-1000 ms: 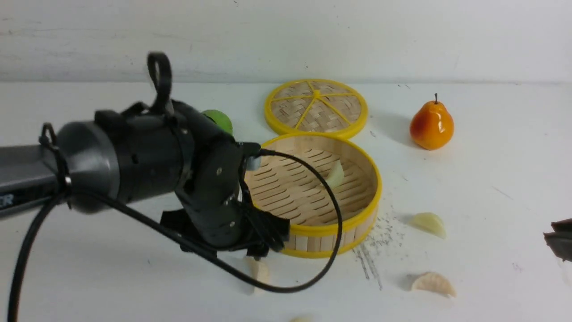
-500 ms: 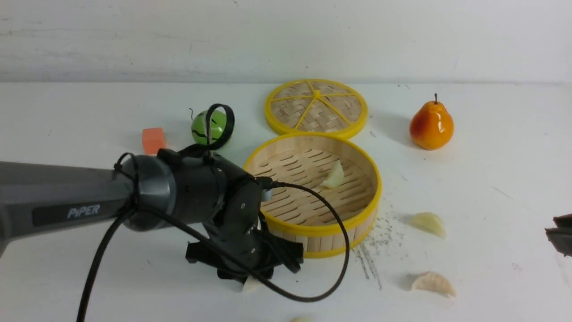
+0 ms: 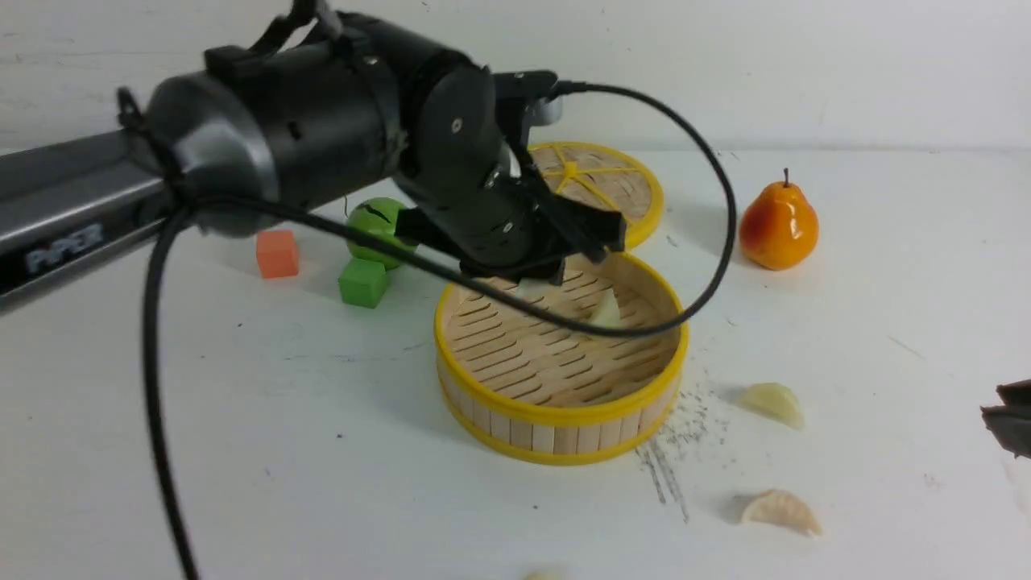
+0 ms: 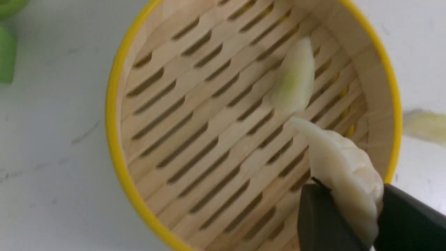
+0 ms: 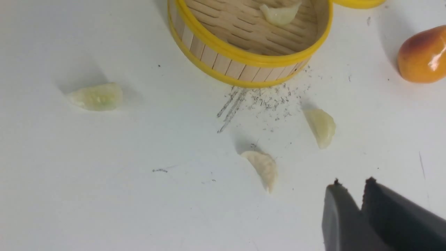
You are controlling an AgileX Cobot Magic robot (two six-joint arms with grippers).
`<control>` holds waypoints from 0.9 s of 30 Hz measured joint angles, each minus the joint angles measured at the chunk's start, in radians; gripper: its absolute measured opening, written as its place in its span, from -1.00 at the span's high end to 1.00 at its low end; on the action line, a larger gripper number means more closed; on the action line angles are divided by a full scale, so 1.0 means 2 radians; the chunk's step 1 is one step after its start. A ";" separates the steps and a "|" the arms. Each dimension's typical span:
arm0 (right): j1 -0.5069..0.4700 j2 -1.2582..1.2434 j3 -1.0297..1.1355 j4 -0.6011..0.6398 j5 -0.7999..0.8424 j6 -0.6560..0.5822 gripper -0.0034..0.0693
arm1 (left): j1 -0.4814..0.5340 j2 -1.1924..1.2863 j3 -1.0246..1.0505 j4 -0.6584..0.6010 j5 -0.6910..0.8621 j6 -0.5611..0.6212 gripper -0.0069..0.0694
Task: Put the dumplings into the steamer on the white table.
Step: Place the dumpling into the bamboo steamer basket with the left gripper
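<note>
The steamer (image 3: 556,415) stands mid-table on the white table (image 3: 242,451), with one dumpling (image 3: 606,310) lying on its slatted floor. My left gripper (image 3: 556,270) hovers over the steamer's far side. In the left wrist view the left gripper (image 4: 350,190) is shut on a pale dumpling (image 4: 345,164), held above the floor near the wall, close to the dumpling lying inside (image 4: 296,80). Three dumplings lie on the table: (image 3: 773,401), (image 3: 781,510) and one at the front edge (image 3: 541,575). My right gripper (image 5: 352,183) is part open and empty, low at the far right (image 3: 1007,423).
The flat woven lid (image 3: 570,193) lies just behind the steamer. An orange pear (image 3: 778,221) stands at the back right. A green ball (image 3: 378,225), a green cube (image 3: 362,282) and an orange cube (image 3: 277,253) sit left of the steamer. Dark scuff marks (image 3: 668,459) lie to its front right.
My left gripper dropped onto the dumpling in front of the steamer, closed on it, then rose and moved back over the steamer. The right gripper stayed put.
</note>
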 joint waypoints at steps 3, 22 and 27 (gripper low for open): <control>0.000 0.000 0.000 0.000 0.000 0.000 0.61 | 0.005 0.061 -0.064 0.003 0.025 0.001 0.34; 0.000 0.000 0.000 -0.017 0.028 0.000 0.59 | 0.029 0.228 -0.222 -0.016 0.075 0.014 -0.24; 0.000 0.000 0.000 -0.017 0.028 0.000 0.59 | 0.029 0.213 -0.265 -0.016 0.186 0.034 -0.63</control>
